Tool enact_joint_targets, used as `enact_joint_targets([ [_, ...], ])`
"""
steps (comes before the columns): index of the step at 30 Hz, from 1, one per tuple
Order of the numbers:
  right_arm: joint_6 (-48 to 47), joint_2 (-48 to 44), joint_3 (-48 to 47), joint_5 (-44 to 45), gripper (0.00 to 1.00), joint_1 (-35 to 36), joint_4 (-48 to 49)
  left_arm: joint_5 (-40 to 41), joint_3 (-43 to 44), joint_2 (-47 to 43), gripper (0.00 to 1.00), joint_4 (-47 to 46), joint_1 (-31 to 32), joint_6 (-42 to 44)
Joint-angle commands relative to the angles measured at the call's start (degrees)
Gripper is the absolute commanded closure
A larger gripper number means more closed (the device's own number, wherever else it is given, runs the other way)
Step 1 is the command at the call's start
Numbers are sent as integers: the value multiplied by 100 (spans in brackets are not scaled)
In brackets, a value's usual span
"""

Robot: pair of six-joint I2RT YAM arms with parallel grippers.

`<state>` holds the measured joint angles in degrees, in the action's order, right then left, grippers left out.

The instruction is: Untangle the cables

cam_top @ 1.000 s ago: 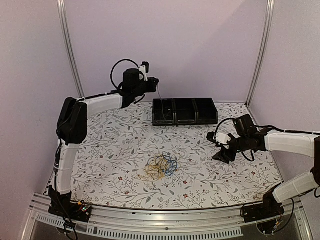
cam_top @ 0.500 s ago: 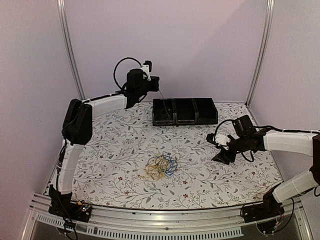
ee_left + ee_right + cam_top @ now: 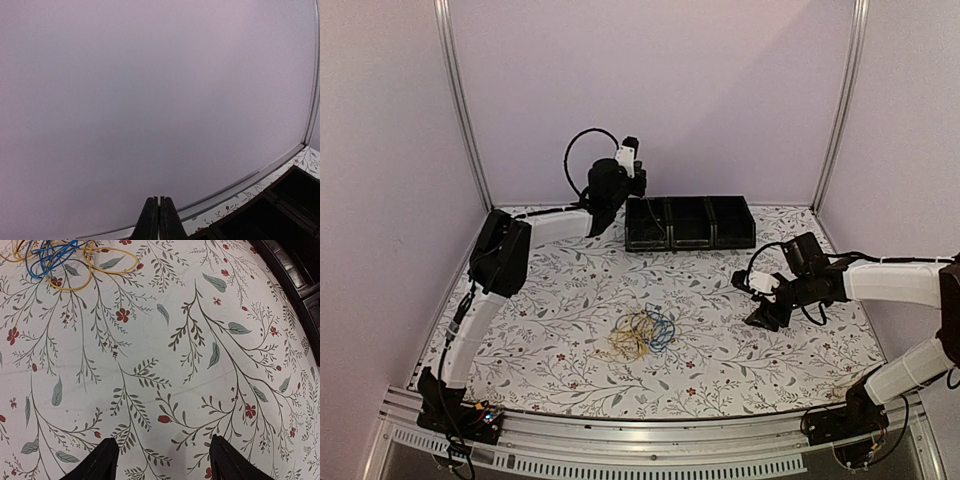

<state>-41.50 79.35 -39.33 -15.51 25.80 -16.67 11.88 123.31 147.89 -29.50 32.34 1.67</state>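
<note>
Several cables [image 3: 642,335] lie knotted on the table [image 3: 550,290], yellow and blue loops overlapping. Off to their right, the right hand [image 3: 763,316] hovers low, spread and empty (the reach, I judge); next it must pinch one outer loop. Farthest, the left hand [image 3: 159,202] hangs pinched shut beside the black tray [image 3: 690,222].

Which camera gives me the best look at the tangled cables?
The top external view: the whole pile of cables shows, though small. The right wrist view catches only yellow and blue loops at its top-left corner. The left wrist view shows none.
</note>
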Motion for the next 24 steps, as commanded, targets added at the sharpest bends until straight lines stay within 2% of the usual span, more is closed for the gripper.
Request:
enact_joint_targets([
  [1, -52, 86, -83, 37, 34, -22, -56, 131, -420, 164, 100, -187, 210, 493],
  [5, -60, 100, -83, 40, 34, -20, -65, -45, -813, -32, 100, -120, 238, 405],
  [9, -60, 72, -83, 30, 34, -23, -74, -612, -1024, -288, 100, 498, 234, 179],
  [14, -77, 46, -92, -9, 34, -15, -95, -1020, -471, -325, 100, 2209, 214, -130],
  [21, -87, 106, -119, 31, 34, 67, -150, -1274, 51, -200, 100, 3342, 156, -148],
  [22, -87, 107, -119, 31, 34, 70, -147, -1276, 65, -209, 97, 3388, 143, -149],
  [24, -82, 78, -110, 31, 34, 68, -161, -1282, 59, -298, 81, 3422, 118, -348],
])
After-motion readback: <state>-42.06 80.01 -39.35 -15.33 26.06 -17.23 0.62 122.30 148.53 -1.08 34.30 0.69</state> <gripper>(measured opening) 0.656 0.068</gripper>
